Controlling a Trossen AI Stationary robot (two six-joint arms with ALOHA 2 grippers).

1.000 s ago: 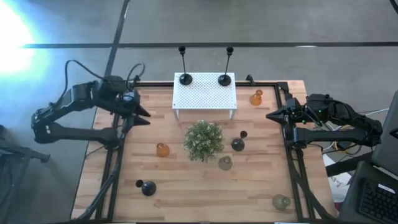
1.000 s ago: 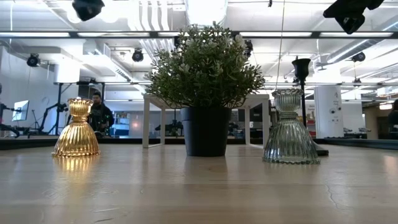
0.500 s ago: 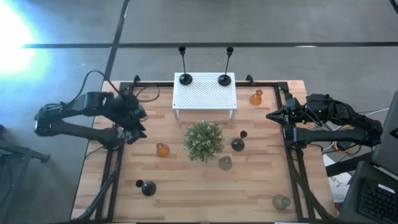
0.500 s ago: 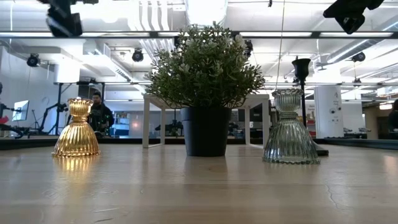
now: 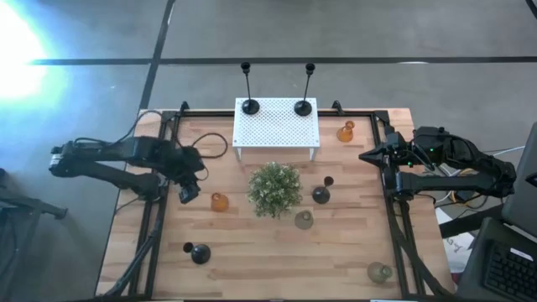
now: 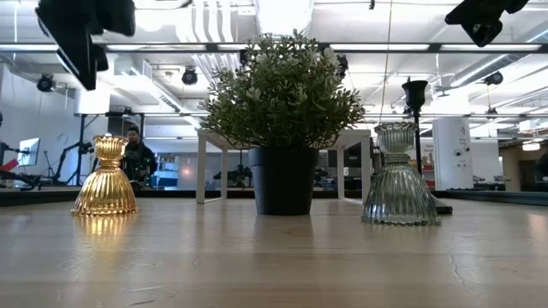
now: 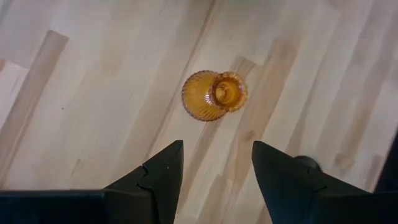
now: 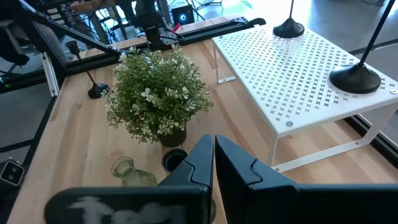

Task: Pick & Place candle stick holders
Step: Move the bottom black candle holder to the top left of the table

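Observation:
An amber holder stands on its base left of the plant; it also shows in the left wrist view and the low view. My left gripper hangs open just left of it, above the table, fingers pointing down. Other holders stand around: amber, dark, clear, black, clear. Two tall black stems stand on the white stand. My right gripper waits shut at the table's right edge.
A bushy green plant in a dark pot stands mid-table. The white perforated stand is at the far middle. Black frame rails run along the left and right sides. A person shows far back in the room.
My left gripper has gone toward the table's near edge and down, toward the amber holder, and has tipped its fingers downward. The holders have kept still.

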